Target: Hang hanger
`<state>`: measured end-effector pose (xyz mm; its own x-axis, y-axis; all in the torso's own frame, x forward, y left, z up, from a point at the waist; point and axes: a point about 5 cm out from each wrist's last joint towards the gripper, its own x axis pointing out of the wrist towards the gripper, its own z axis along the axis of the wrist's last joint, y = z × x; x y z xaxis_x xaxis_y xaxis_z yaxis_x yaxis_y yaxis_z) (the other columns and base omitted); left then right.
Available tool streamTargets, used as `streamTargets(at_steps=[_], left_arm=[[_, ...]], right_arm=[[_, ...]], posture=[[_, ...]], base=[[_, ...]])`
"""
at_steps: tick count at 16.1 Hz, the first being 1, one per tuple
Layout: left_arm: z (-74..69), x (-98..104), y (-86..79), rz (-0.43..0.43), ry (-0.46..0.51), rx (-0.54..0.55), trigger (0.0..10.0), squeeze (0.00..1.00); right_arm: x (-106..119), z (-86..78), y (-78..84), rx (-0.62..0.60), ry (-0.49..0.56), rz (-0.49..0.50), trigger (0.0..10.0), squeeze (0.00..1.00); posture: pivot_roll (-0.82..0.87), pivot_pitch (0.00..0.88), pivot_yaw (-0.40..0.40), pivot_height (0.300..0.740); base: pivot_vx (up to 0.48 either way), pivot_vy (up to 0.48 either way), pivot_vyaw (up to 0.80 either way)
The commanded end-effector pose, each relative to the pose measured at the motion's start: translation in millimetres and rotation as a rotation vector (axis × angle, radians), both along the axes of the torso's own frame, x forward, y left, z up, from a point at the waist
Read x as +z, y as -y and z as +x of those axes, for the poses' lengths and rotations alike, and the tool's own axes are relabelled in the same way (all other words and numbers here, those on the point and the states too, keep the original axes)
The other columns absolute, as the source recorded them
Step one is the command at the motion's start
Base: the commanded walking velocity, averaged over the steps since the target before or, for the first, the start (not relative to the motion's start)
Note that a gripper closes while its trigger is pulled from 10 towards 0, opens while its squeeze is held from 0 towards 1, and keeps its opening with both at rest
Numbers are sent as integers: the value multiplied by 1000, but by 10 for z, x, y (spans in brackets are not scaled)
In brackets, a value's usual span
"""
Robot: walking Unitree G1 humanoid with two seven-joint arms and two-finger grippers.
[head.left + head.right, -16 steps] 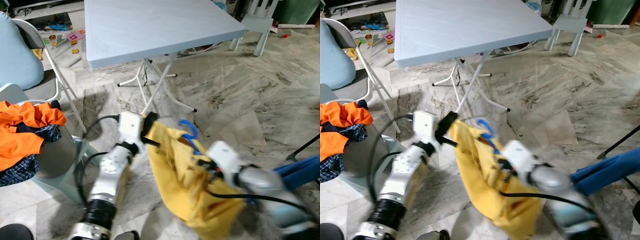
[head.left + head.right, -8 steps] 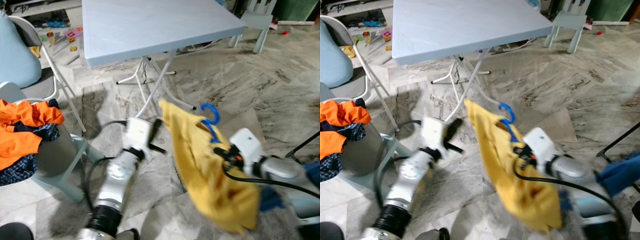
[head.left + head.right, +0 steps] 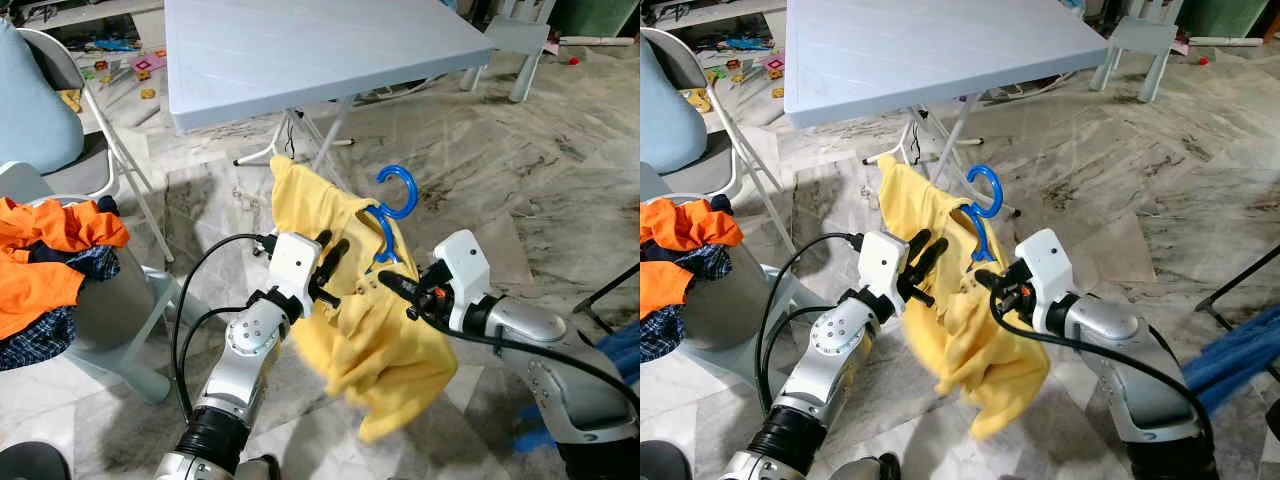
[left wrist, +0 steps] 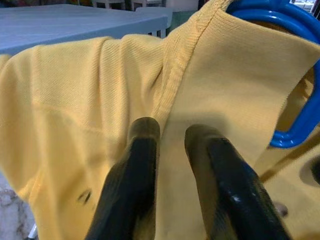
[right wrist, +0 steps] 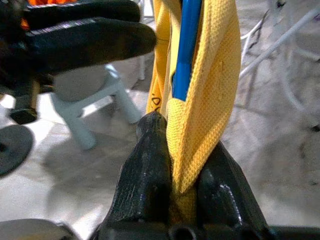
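Where the yellow cloth covers it: most of the blue hanger (image 3: 392, 205) is wrapped in the yellow shirt (image 3: 370, 320); its hook and a short run of its neck rise clear above the collar, the arms are hidden.
Hanger position: held in the air above the marble floor (image 3: 560, 170), between the two arms, in front of the near edge of the pale blue desk (image 3: 300, 50) and higher than its top.
Hanger direction: the hook points up, its open side turned toward the robot's left; the neck runs down and slightly toward the robot into the cloth.
Shirt: hangs from the hanger in a bunched fold, one corner lifted toward the desk, the lower end drooping toward the floor.
Right gripper (image 3: 400, 292): fingers pressed together on a fold of the shirt with the blue hanger bar running through it, as the right wrist view shows (image 5: 172, 165).
Left gripper (image 3: 328, 262): fingers (image 4: 142, 150) slightly apart, tips laid against the shirt just below the collar seam; nothing sits between them.
Hard to tell: whether the right gripper pinches the hanger itself or only the cloth around it.
Basket: a grey tub (image 3: 105, 300) at the robot's left holds a heap of orange clothes (image 3: 45, 260) and dark checked cloth, partly cut off by the frame edge.
Blue cloth (image 3: 615, 355): cut off at the right edge.
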<state>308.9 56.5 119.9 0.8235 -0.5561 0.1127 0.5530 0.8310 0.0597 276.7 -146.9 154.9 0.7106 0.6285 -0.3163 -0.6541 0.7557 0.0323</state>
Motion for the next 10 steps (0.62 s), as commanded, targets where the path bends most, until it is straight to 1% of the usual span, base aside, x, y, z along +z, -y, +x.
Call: streamTargets(at_steps=[1, 3, 4, 6, 7, 10], left_arm=[[-4, 10, 8, 15, 16, -8, 10000, 1000], [-2, 19, 13, 27, 32, -6, 10000, 1000], [-3, 9, 4, 43, 38, -5, 10000, 1000], [13, -9, -37, 62, 39, 18, 10000, 1000], [39, -11, -93, 85, 50, 49, 10000, 1000], [90, 1, -166, 66, 41, 86, 10000, 1000]], right_arm=[[206, -21, -84, 58, 48, 54, 10000, 0], [278, -55, -137, 97, 37, 89, 10000, 0], [288, -80, -153, 126, 30, 82, 10000, 0], [312, -101, -155, 143, 21, 82, 10000, 0], [324, -125, -146, 163, 15, 78, 10000, 0], [323, -161, -134, 178, -11, 75, 10000, 0]], posture=[[-101, 161, 18, 740], [-99, 158, 15, 740], [-98, 157, 13, 740], [-98, 158, 13, 740], [-98, 158, 13, 740], [-101, 158, 12, 740]], base=[[0, 0, 0], [0, 0, 0], [0, 0, 0], [0, 0, 0], [0, 0, 0], [0, 0, 0]])
